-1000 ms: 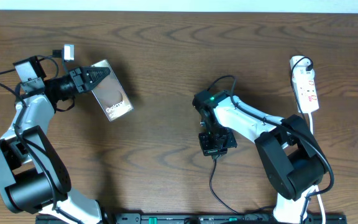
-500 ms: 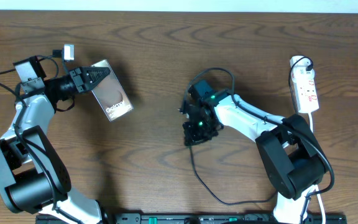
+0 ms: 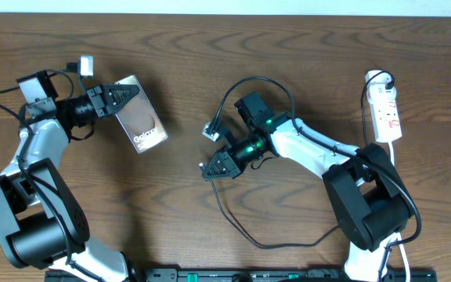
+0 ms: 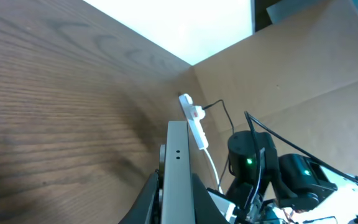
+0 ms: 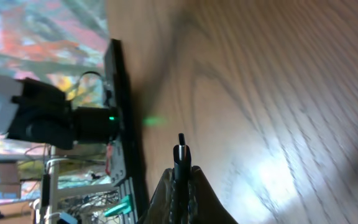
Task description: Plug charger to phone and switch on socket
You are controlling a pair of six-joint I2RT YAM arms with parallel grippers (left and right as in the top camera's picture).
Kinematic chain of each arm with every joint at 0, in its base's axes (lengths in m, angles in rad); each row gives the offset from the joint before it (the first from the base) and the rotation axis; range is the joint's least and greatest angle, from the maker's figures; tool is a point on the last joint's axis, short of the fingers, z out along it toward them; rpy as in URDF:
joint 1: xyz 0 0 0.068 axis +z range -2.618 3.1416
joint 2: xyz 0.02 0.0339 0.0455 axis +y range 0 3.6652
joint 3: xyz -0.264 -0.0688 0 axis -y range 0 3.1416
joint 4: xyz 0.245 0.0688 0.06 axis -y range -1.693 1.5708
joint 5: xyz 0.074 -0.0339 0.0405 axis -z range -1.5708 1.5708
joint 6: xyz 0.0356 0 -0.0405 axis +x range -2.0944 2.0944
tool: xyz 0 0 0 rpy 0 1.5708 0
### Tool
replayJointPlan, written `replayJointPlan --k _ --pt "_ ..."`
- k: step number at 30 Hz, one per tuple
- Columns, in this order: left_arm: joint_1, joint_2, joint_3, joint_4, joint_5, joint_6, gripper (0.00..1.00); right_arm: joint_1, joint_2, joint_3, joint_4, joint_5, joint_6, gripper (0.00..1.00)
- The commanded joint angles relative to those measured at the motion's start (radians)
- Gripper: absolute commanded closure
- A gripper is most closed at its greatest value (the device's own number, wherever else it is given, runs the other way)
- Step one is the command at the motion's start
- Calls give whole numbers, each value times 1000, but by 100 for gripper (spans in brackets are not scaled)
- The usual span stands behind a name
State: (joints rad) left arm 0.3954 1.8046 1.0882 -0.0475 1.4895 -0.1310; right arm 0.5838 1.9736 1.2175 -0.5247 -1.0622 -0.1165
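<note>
**Q:** Item one, right tool (image 3: pixel 207 167)?
**A:** Fingers together, clamped on the charger (image 5: pixel 180 152) just behind its slim plug tip. The tip juts ahead of the fingers. The cable runs back behind the tool in a loose loop over the surface (image 3: pixel 210 47).

**Q:** Item two, phone (image 3: pixel 141 125)?
**A:** Off to one side of the right tool's nose, well apart from it. Left tool (image 3: pixel 128 90) is shut on one short end. The long axis is slanted, and the free short end, by the "Galaxy" lettering, lies nearest the plug. Judgement: the plug tip needs turning onto that axis before it goes in.

**Q:** Item three, socket (image 3: pixel 384 106)?
**A:** Far behind the right tool, near the surface's edge on that tool's side. The right tool is the nearer of the two.

**Q:** Not legible?
**A:** The phone's port shows in no view, and the left wrist view gives the phone edge-on only. The switch position is too small to read. Small white piece (image 3: pixel 210 130) beside the right tool is unidentified.
</note>
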Motion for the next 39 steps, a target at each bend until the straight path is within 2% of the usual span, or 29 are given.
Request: replayJointPlan --k 1,9,15,23,30,39 --pt "-10 -6 11 1 75 -5 93 0 9 14 17 -97 -38 99" --pt "-74 -6 11 9 74 -5 93 0 37 14 89 -137 -8 99" --pt "-95 -6 11 12 74 -5 93 0 143 14 275 -372 18 99" --pt "-111 -6 11 12 74 -5 93 14 167 14 453 -458 31 99" --pt "-138 -6 11 12 74 -5 93 32 167 14 614 -428 47 99" --pt "-140 -6 11 11 74 -31 93 35 172 14 631 -353 71 99"
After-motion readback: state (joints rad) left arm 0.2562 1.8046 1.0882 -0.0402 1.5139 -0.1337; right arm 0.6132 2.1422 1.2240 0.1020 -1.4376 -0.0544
